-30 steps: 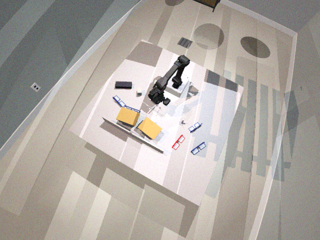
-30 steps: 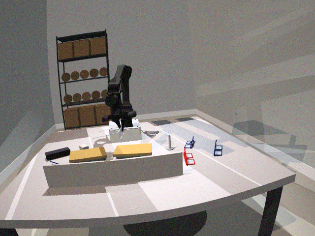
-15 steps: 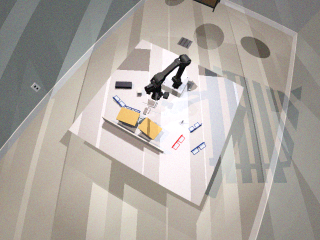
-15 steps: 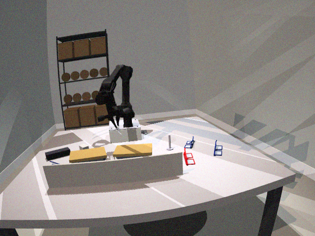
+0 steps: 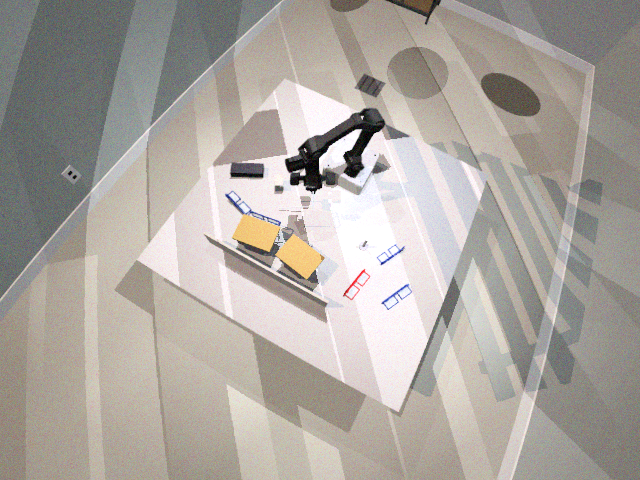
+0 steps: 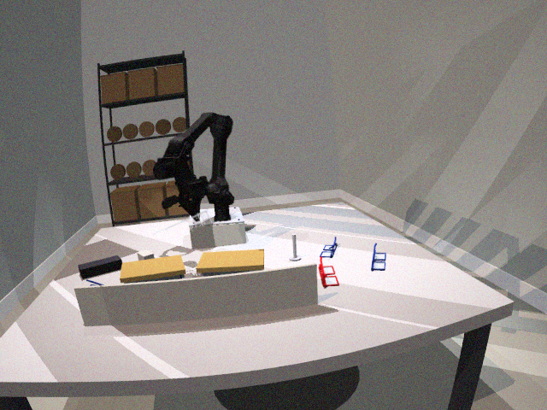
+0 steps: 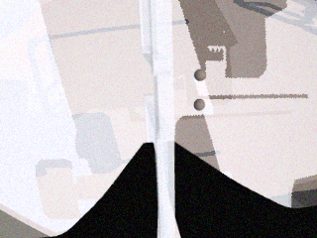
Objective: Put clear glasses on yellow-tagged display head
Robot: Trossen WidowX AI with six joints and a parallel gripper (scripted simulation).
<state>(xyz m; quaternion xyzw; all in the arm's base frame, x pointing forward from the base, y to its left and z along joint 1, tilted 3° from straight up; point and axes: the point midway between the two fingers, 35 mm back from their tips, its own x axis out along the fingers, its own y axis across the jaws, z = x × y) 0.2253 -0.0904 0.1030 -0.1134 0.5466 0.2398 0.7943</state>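
My gripper [image 5: 313, 191] [image 6: 197, 219] [image 7: 158, 151] is shut on the clear glasses [image 7: 163, 64], which show as a pale upright bar between the fingertips in the wrist view. It hangs beside the robot's base, on the side of the small pale block, away from the yellow-topped pieces. In the top and exterior views the glasses are too faint to outline. Two yellow slabs, the left [image 5: 256, 233] [image 6: 152, 268] and the right [image 5: 300, 255] [image 6: 230, 260], stand side by side behind a low panel. The display heads are not clearly visible, and I cannot tell which bears the yellow tag.
The low panel [image 5: 268, 271] [image 6: 198, 295] runs along the slabs. A dark box [image 5: 247, 170] [image 6: 100, 266] and a small block [image 5: 278, 189] [image 6: 145, 254] lie left. A thin post [image 6: 294, 248], red glasses [image 5: 352, 289] [image 6: 322, 275] and blue glasses stand right; more blue glasses lie left.
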